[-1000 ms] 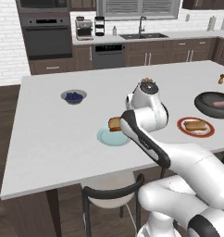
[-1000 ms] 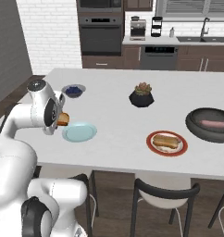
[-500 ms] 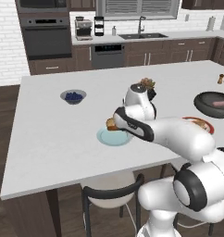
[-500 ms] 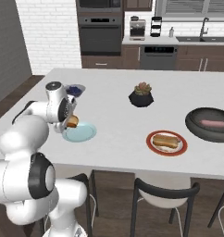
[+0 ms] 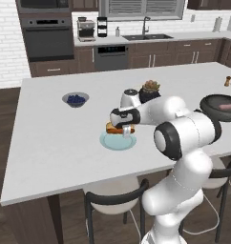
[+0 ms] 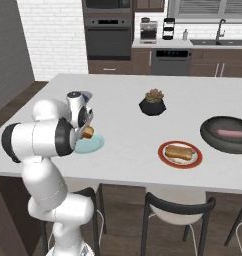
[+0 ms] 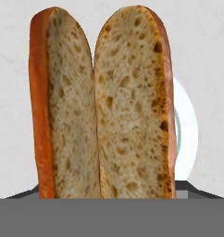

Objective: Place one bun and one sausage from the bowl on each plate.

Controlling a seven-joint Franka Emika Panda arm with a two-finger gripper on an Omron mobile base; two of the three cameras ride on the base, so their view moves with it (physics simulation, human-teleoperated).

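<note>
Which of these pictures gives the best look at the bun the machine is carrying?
The hand view: the bun looms close, split open, its crumb and brown crust plain. In the left base view it is a small brown shape over the pale blue plate. In the right base view just an end peeks past the arm.

porous, rough-crumbed bun with glossy crust; smooth glazed pale blue plate.

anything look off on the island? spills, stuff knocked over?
Nothing stands out. The gripper holds a bun over the pale blue plate; the red-rimmed plate has its food, and a sausage lies in the dark bowl.
</note>
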